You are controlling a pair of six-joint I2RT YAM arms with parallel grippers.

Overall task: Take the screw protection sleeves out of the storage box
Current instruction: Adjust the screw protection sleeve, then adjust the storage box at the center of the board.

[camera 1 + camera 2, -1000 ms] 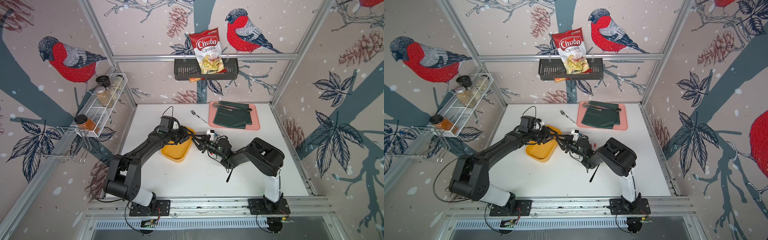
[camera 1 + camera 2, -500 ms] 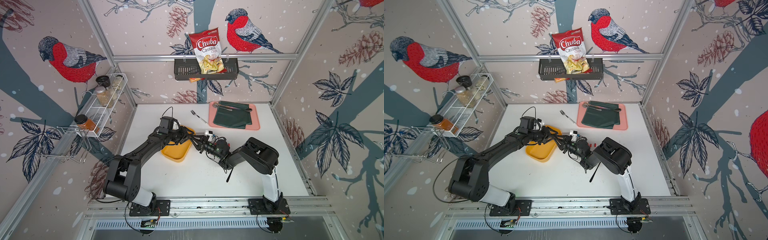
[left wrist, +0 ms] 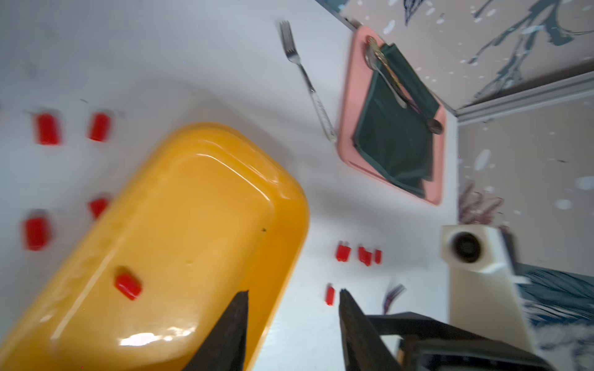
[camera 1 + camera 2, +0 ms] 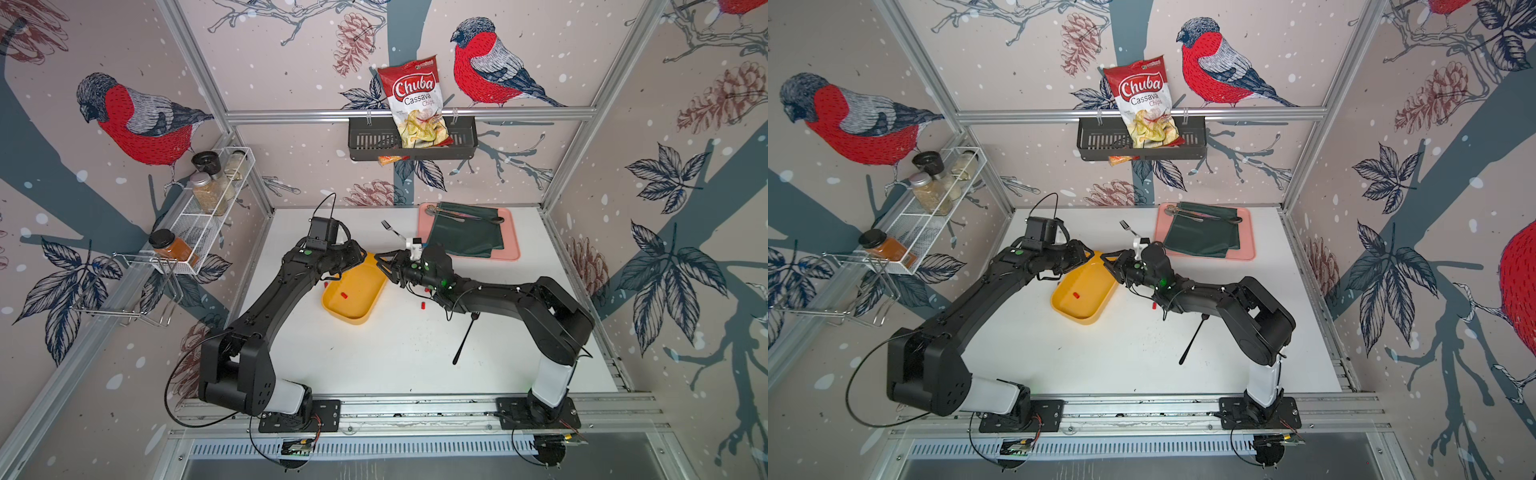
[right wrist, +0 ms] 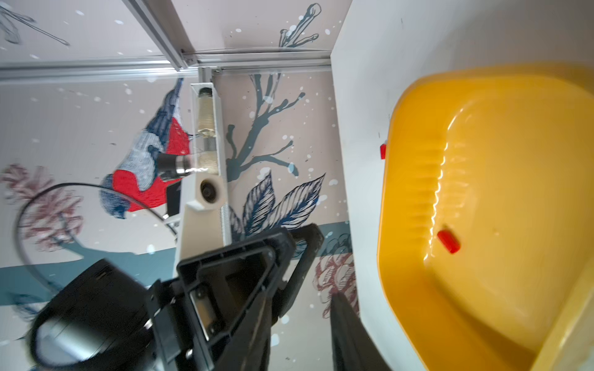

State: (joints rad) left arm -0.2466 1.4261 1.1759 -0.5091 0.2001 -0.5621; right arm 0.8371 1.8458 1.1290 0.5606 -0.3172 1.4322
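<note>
Left claw (image 3: 294,291): jaws apart, clamping nothing. They hang well above the storage box (image 3: 209,192). Neither touches the rim.

Right claw (image 4: 381,266): jaws parted, empty, also held high near the box, close to the left claw.

Box: yellow-orange, lies on the counter between the 2 arms. Holds 1 screw protection sleeve (image 3: 128,286), on its side, seen in both top views (image 4: 343,295) (image 4: 1076,295).

Loose sleeves lie on the counter outside it: 4 along one long side (image 3: 47,128), a small cluster on the other, and a single (image 3: 329,295) near that cluster.

Pink tray (image 4: 511,241), far right: folded dark green cloth (image 4: 465,237), spoons (image 4: 461,216) across it. Black wall basket (image 4: 365,143): chips bag (image 4: 415,104). White wire rack (image 4: 195,226): spice jars (image 4: 210,193).

Hard to read: the arms hide most loose sleeves in the top views. The black utensil (image 4: 463,340) has its head right by the right forearm and cannot be made out. The silver fork (image 4: 390,230) is partly covered by the right wrist. The left wrist view is blurred, so the cluster count is unsure.
</note>
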